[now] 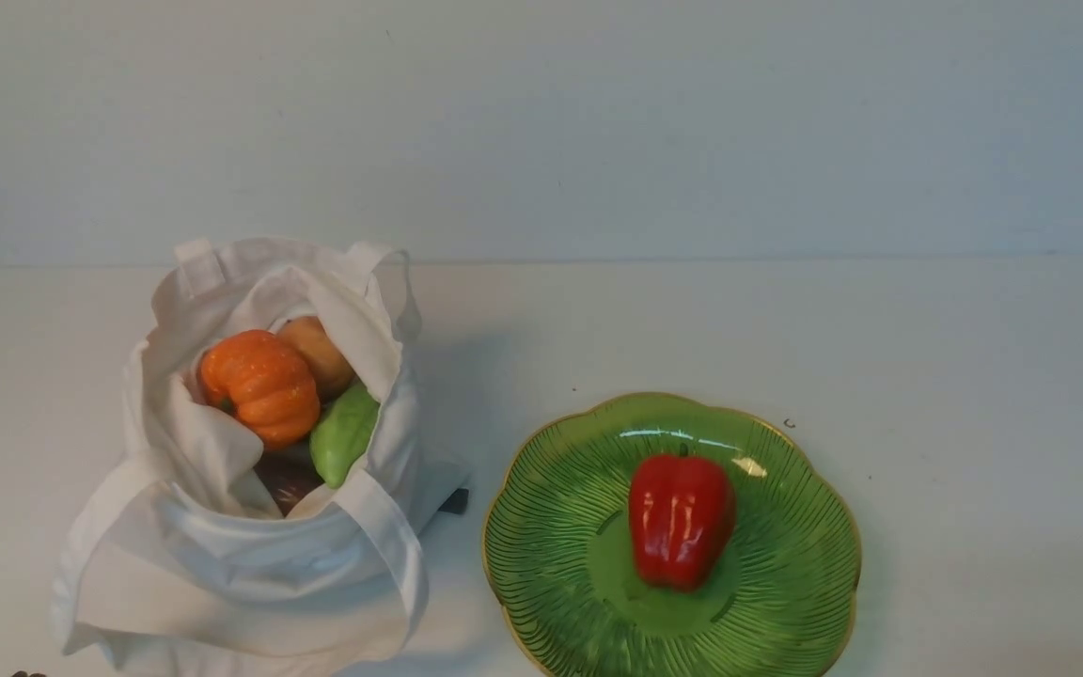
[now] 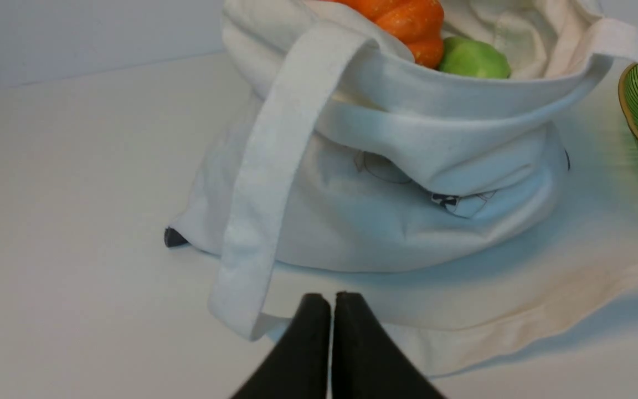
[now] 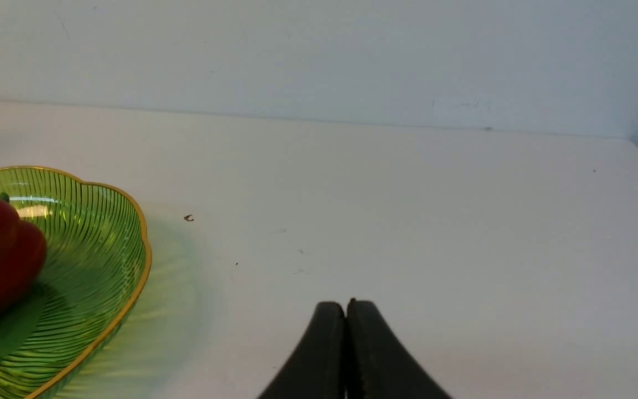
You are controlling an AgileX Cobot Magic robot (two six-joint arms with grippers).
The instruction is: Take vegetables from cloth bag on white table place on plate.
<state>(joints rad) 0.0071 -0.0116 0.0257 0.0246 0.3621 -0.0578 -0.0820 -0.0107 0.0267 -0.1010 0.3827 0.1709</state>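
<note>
White table [image 1: 927, 357] fills my view, with a pale wall behind it. Close to me, my left gripper [image 2: 332, 302] is pinched tight with nothing in it, and so is my right gripper [image 3: 346, 310]. Next I see the green plate [image 1: 786, 602] with the red pepper [image 1: 680, 520] lying on it. Beside it sits the cloth bag [image 1: 250, 574], and inside are the orange pumpkin [image 1: 261, 385], the green gourd [image 1: 344, 432] and the tan potato [image 1: 319, 353].

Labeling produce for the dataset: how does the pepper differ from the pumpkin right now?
The pepper is red and smooth-sided; the pumpkin is orange and ribbed. The pepper lies alone on the green plate; the pumpkin sits in the open cloth bag, packed beside other produce. The pepper looks somewhat larger. Both are glossy.
</note>
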